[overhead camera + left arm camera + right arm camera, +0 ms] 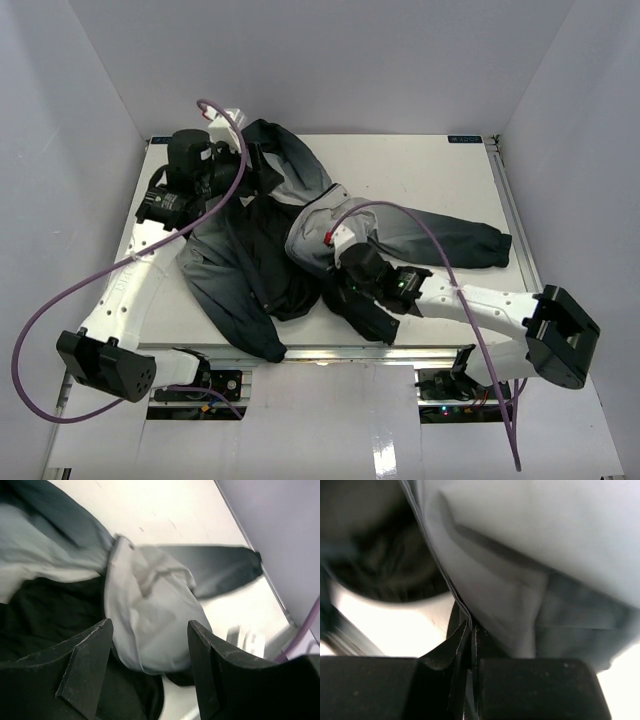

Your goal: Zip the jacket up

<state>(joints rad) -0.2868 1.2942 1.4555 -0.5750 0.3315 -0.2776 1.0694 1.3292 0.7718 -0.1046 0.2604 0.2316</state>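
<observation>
Jacket (pixel 215 270) fabric lies crumpled and open over the left and middle of the desk (pixel 430 170) in the overhead view. The black lining (pixel 265 235) faces up, and one sleeve (pixel 450 240) reaches out to the right, its shell fading from pale grey to charcoal. The left fingers (pixel 248 165) hang over the far shoulder area. The right fingers (pixel 328 272) sit low at the near front edge, half lost against the dark cloth. From the left wrist, the left fingers (pixel 150 655) stand apart with nothing between them, above a smooth, pale grey fold and matte black lining. From the right wrist, the right fingers (pixel 469 645) are pressed together on a thin seamed edge of the pale panel, which I take to be the front opening (the teeth are too blurred to confirm). The cloth looks light, limp and fairly slick, so it should bunch and drag rather than move as one piece. The best hold is probably the stiffer taped front edge near the hem, pulled taut, with the other fingers free for the slider. I cannot make out the slider in any view.
</observation>
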